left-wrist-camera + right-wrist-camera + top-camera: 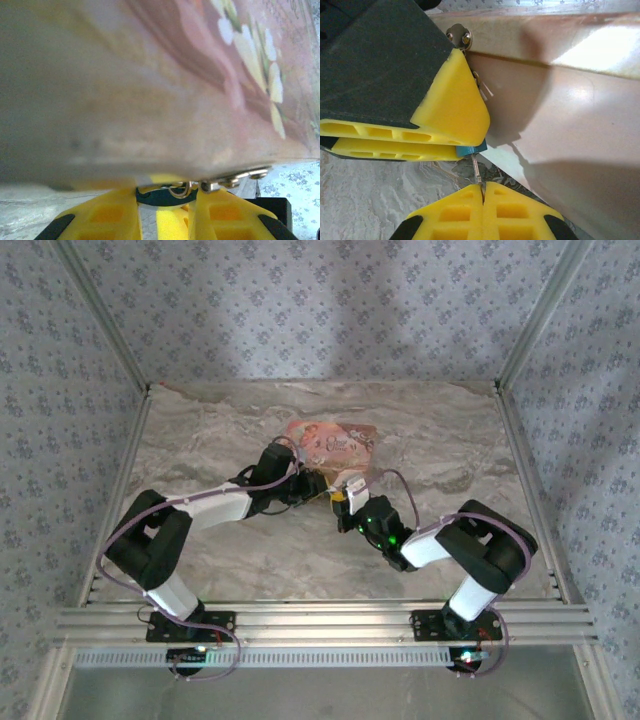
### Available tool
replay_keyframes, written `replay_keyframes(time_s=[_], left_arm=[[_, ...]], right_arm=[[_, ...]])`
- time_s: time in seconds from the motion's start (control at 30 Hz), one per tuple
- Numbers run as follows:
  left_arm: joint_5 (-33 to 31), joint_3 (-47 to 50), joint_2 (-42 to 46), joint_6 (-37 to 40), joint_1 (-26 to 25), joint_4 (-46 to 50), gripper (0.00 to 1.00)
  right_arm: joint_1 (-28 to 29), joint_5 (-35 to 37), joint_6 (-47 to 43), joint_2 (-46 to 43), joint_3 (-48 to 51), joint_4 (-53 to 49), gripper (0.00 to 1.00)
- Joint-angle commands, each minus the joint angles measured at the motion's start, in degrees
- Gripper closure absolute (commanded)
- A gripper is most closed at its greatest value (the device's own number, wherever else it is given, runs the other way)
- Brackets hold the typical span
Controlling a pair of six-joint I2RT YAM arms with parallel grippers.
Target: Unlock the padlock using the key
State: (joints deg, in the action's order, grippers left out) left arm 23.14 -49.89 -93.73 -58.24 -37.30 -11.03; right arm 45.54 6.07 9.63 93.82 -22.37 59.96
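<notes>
The right gripper (483, 186) has its yellow fingers (455, 212) pressed together on the thin shaft of the key (478, 172), which runs up to the padlock (473, 149) — a small dark body pinched between the tips of the left gripper (167, 196). The padlock sits against the edge of the pink box (335, 443), just under its metal hasp (235, 177) — all near the middle of the marbled table (200, 440).

The box (335, 443) lies mid-rear on the bench (200, 440). At its near edge the padlock (472, 149) sits in the left gripper (167, 198), with the key (477, 172) in the right gripper (483, 190) just rightward.
</notes>
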Motion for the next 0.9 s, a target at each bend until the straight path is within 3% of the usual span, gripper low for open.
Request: replay_keyframes(time_s=[0.0,0.43,0.87], left_arm=[[1.32,1.00,2.06,-2.21,-1.16,-2.68,0.77],[-0.66,1.64,1.62,-3.46,-1.79,-3.79,0.77],[-0.75,2.01,0.04,-5.30,-2.38,-5.98,0.77]], right_arm=[[0.74,3.78,0.49,0.18,-2.50,2.61,1.00],[1.05,3.99,1.52,0.62,-4.07,1.98,1.00],[-1.82,-1.18,3.20,1.45,-5.35,3.31,1.00]])
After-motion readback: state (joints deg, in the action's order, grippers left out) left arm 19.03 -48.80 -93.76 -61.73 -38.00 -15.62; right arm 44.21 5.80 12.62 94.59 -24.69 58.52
